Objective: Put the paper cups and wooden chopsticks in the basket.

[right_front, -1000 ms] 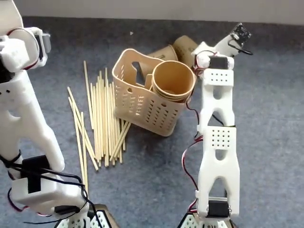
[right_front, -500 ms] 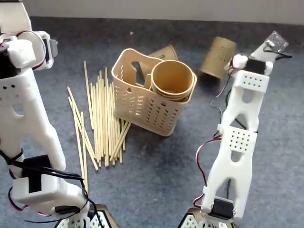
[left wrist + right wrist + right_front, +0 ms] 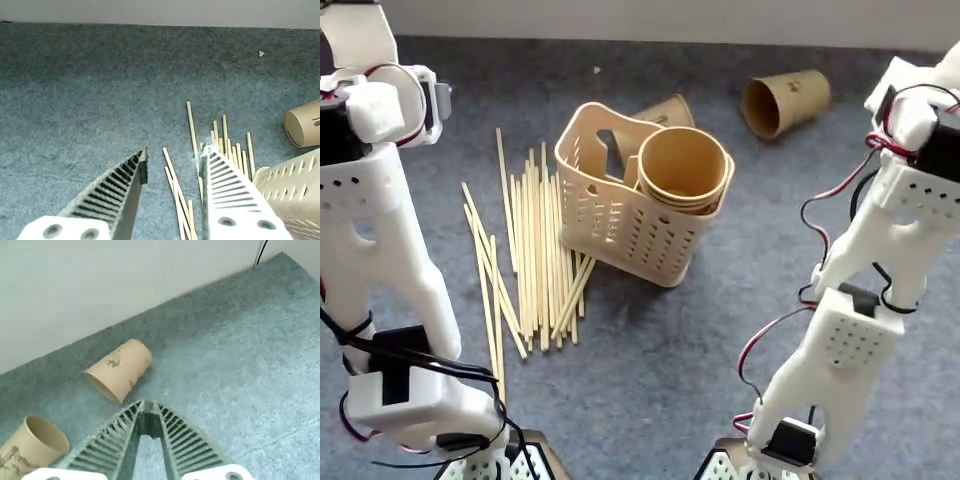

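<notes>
A beige perforated plastic basket [image 3: 620,225] sits tilted in the middle of the grey carpeted table [image 3: 650,380]. It holds a nested stack of tan paper cups [image 3: 685,170]; their number is unclear. Two more cups lie on their sides outside: a far cup [image 3: 785,100] well apart, and a half-hidden cup [image 3: 665,108] just behind the basket. Roughly twenty wooden chopsticks [image 3: 535,255] lie beside the basket, overlapping too much to count exactly. The left claw [image 3: 174,155] hangs open over their tips. The right claw [image 3: 145,410] is closed and empty.

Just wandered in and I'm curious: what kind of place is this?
Probably a robot practice bench: two white arms at a grey carpeted table, with a basket, paper cups and wooden chopsticks.
</notes>
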Robot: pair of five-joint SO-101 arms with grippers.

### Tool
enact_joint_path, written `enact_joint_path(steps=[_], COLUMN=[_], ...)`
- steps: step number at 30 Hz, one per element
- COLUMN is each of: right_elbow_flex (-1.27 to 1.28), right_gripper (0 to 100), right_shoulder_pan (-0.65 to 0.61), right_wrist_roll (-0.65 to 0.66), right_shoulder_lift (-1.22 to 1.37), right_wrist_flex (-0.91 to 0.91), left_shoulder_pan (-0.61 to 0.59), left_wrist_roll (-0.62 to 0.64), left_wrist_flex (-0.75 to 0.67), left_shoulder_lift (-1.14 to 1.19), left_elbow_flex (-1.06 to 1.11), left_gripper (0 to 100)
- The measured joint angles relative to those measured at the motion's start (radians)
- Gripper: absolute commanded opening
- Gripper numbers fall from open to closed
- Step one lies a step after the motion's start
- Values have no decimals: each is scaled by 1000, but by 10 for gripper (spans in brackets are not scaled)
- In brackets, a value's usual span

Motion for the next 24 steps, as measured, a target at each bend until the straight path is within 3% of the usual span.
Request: enact_joint_path(steps=[6,11,19,24], right_elbow_flex=[272,279,288,288], right_gripper=[449,457,398,331], right_shoulder_pan=[-130,-181,-288,-292], right_wrist_roll=[100,192,158,281], right_shoulder_lift=[112,213,413,531], right_wrist_flex=[-201,-459,-813,-956], left_shoulder_pan=[0,0,-18,-58], left_wrist_roll=[0,-41,-55,-55], left_wrist_flex=[0,0,-103,-130], left_shoulder_lift=[0,0,0,2], left_elbow_flex=[3,55,233,265], left_gripper=[181,181,182,182])
